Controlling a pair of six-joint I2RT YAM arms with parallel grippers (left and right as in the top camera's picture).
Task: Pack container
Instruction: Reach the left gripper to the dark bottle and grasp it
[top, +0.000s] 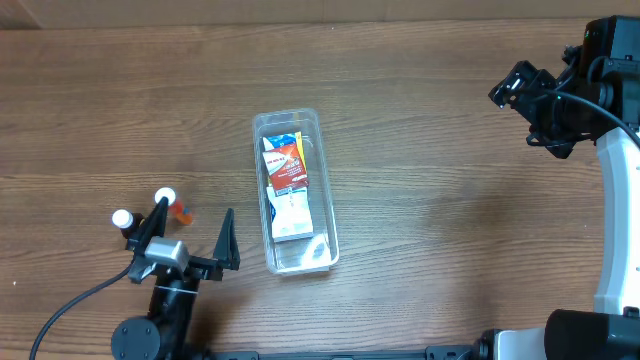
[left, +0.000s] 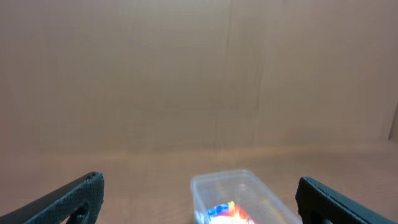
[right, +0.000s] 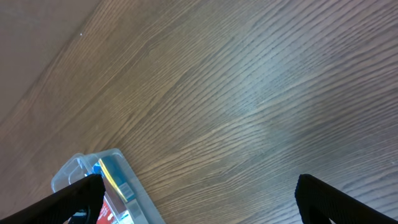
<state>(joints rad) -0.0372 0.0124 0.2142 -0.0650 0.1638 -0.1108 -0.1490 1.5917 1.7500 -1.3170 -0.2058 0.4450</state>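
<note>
The container (top: 295, 190) sits on the table (top: 420, 200) at its middle, its long axis running near to far. Several colourful packets lie inside it, filling most of the floor, with a bare stretch at the near end. Well to the left and nearer, one bottle (top: 122, 218) stands beside a second bottle (top: 178, 208). The left gripper (top: 193, 228) is over that second bottle in the overhead view. The right gripper (top: 515, 88) is at the far right, well apart from the container.
</note>
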